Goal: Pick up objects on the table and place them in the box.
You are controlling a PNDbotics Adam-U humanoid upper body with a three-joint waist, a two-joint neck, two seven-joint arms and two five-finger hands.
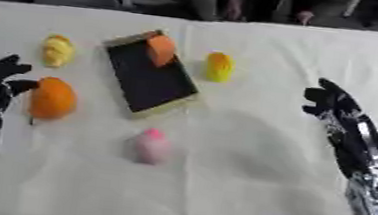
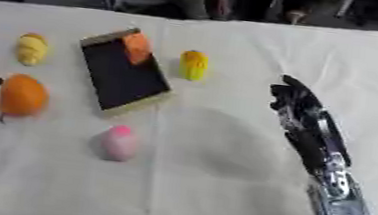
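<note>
- My left hand (image 1: 2,77) hovers spread at nine o'clock, just beside the orange fruit (image 1: 52,98).
- My right hand (image 1: 332,102) hovers at three o'clock, fingers relaxed, holding nothing.
- An orange block (image 1: 161,50) sits in the box (image 1: 149,80).

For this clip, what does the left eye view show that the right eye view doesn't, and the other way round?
Only the left eye view shows the whole left robot hand and its forearm, beside the orange fruit. Only the right eye view shows more bare table to the right of the right robot hand. Both show the dark box holding an orange piece, two yellow items and the pink object.
</note>
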